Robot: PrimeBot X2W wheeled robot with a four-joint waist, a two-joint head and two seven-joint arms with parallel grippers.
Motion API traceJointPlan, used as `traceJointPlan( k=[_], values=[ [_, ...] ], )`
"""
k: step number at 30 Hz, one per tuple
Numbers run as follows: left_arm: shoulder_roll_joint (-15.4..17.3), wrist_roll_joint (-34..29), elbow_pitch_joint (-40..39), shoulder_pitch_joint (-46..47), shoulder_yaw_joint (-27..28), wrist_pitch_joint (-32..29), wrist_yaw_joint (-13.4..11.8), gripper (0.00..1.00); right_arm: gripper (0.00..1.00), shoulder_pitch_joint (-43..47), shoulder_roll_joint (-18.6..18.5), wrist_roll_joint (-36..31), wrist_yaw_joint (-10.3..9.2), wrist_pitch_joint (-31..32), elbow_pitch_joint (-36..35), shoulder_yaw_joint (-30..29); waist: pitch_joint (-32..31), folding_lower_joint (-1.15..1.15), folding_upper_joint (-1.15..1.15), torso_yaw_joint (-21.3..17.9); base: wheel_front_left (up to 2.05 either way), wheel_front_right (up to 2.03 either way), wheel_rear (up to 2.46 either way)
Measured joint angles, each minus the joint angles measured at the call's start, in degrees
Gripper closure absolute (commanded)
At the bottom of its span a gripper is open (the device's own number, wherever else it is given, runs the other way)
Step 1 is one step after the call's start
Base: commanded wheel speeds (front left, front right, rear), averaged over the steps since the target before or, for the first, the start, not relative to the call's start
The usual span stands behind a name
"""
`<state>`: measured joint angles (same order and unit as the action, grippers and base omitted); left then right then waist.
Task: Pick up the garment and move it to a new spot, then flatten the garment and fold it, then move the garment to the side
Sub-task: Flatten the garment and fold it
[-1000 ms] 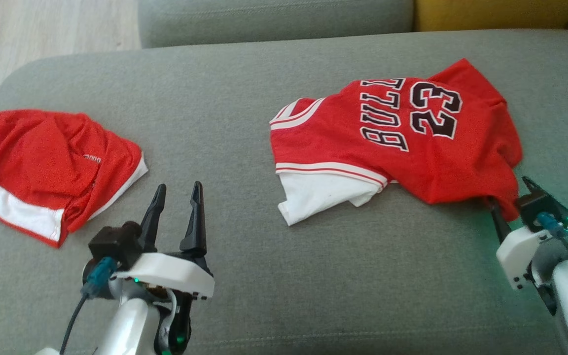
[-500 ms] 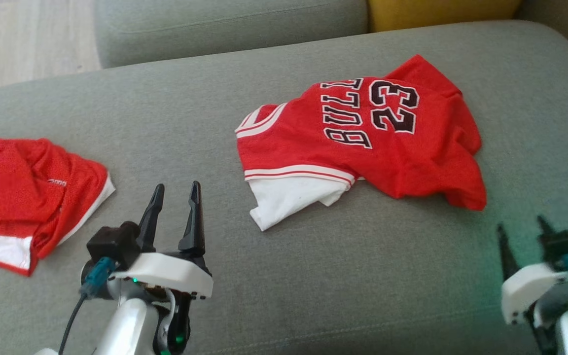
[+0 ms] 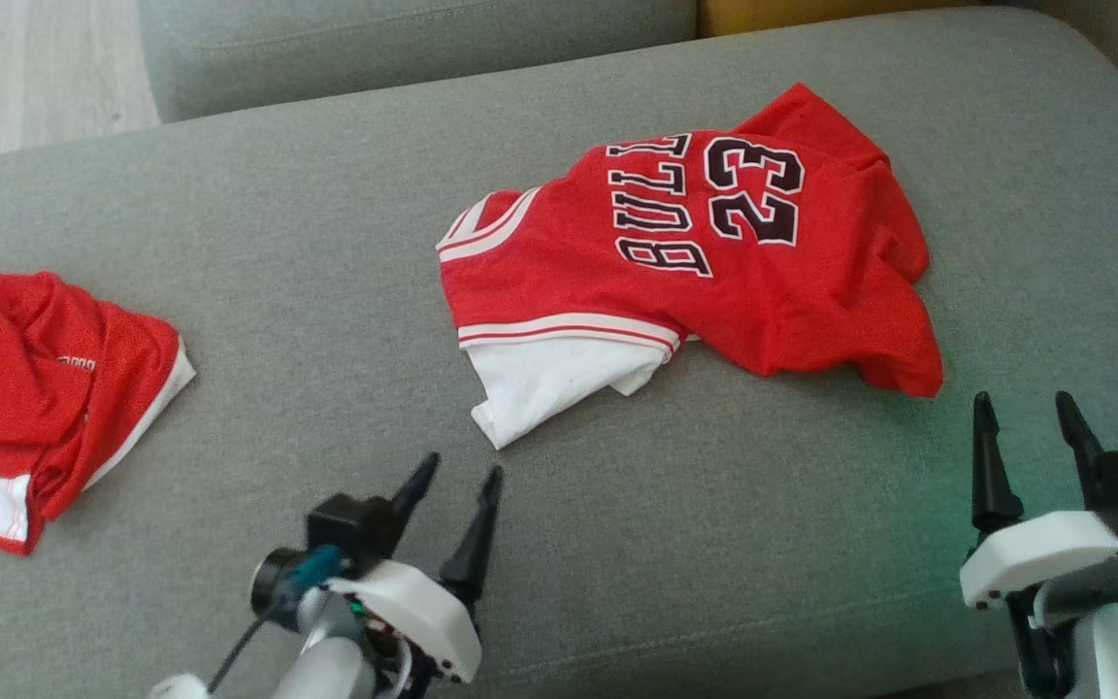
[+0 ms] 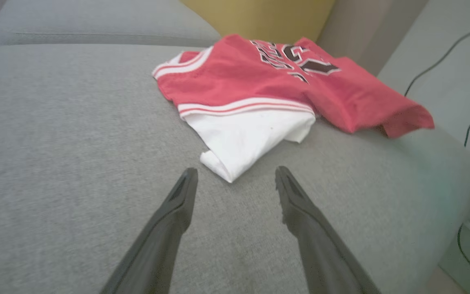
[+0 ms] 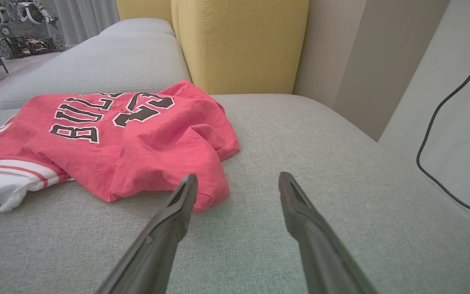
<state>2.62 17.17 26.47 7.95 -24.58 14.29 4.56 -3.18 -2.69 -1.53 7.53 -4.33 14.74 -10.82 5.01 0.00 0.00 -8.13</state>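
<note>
A grey-green sofa seat (image 3: pixel 326 243) serves as the work surface, broad and slightly rounded at its edges. A yellow cushion (image 5: pixel 239 45) stands upright behind it at the far right.

A red basketball jersey (image 3: pixel 714 282), lettered "BULLS 23" in black, lies on the right half of the seat. It is rumpled rather than flat, with its lettering turned sideways and its right side bunched into folds. This looks like the garment to be flattened, and the folding has not begun.

A pair of red shorts with white trim (image 3: pixel 35 379) lies crumpled at the far left of the seat, well apart from the jersey.

The left gripper (image 3: pixel 463 465) hovers low over the seat with its jaws spread apart and holding nothing. They point at the jersey's white sleeve (image 3: pixel 540 383), whose corner lies just beyond the tips. The right gripper (image 3: pixel 1023 398) also has its jaws wide and empty, near the jersey's red front corner (image 5: pixel 212 194).

With one gripper facing each near corner, the arms seem placed to take both corners together and pull the cloth smooth.
</note>
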Motion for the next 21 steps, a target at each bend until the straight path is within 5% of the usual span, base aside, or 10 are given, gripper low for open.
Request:
traceJointPlan(
  k=[6, 21],
  values=[
    [0.89, -7.36, 4.04, 5.51, -5.32, 0.00, 0.47, 0.00, 0.00, -1.52, 0.04, 0.03, 0.00, -1.12, 0.93, 1.05, 1.61, 0.00, 0.00, -0.80, 0.00, 0.00, 0.00],
    [1.60, -17.96, 19.78, 17.58, -11.51, -0.32, -5.49, 0.00, 0.00, -4.74, 0.09, 1.30, 0.00, -2.44, 3.12, 1.93, 5.10, 0.00, 0.00, -3.04, 0.00, 0.00, 0.00]
  ],
)
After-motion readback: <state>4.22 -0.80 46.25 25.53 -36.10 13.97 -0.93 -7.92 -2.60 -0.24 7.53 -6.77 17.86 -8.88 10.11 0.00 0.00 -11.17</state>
